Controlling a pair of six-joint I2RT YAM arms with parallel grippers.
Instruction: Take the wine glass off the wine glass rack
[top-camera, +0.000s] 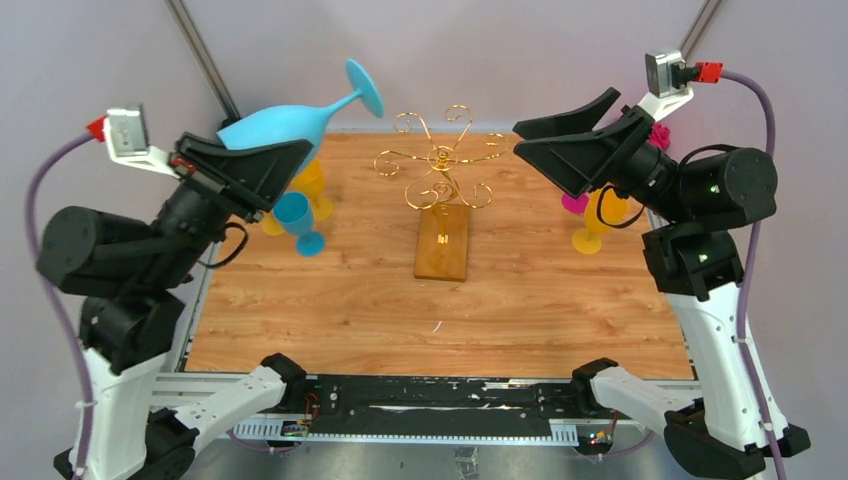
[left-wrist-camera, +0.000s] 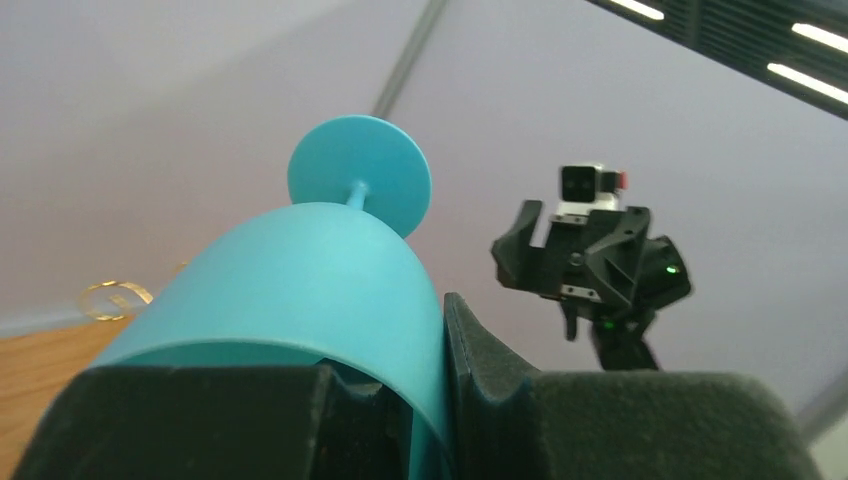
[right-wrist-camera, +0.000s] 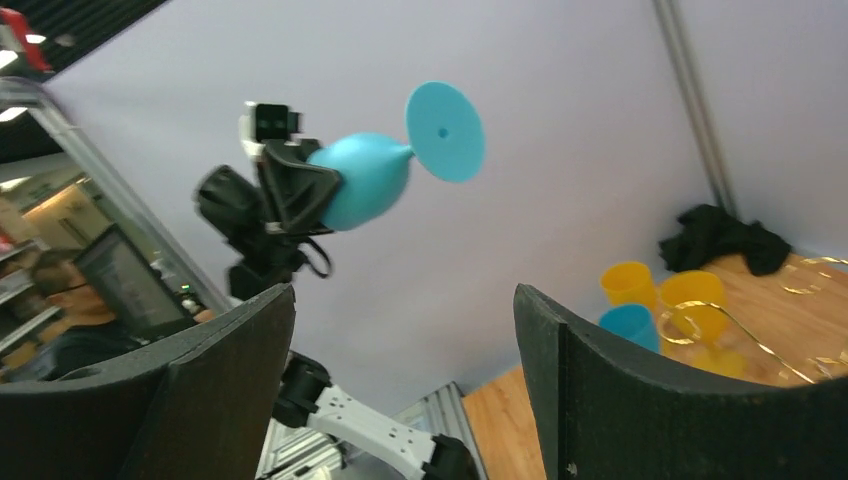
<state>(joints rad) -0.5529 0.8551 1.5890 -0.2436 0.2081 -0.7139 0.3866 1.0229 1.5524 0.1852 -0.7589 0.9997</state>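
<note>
A light-blue wine glass (top-camera: 275, 125) hangs in the air above the table's back left, lying almost sideways with its foot toward the gold wire rack. My left gripper (top-camera: 292, 150) is shut on its bowl. In the left wrist view one finger sits inside the bowl of the wine glass (left-wrist-camera: 320, 270) and the other (left-wrist-camera: 480, 350) presses its outer wall. The wine glass rack (top-camera: 440, 160) stands mid-table on its wooden base (top-camera: 443, 242), its scroll arms bare. My right gripper (top-camera: 522, 138) is open and empty, raised to the right of the rack and facing the wine glass (right-wrist-camera: 365, 180).
A small blue glass (top-camera: 300, 222) and yellow glasses (top-camera: 310, 185) stand at the table's left, under the left arm. A yellow glass (top-camera: 598, 222) and a pink one (top-camera: 575, 203) stand at the right, under the right arm. A black cloth (right-wrist-camera: 720, 240) lies at the far edge.
</note>
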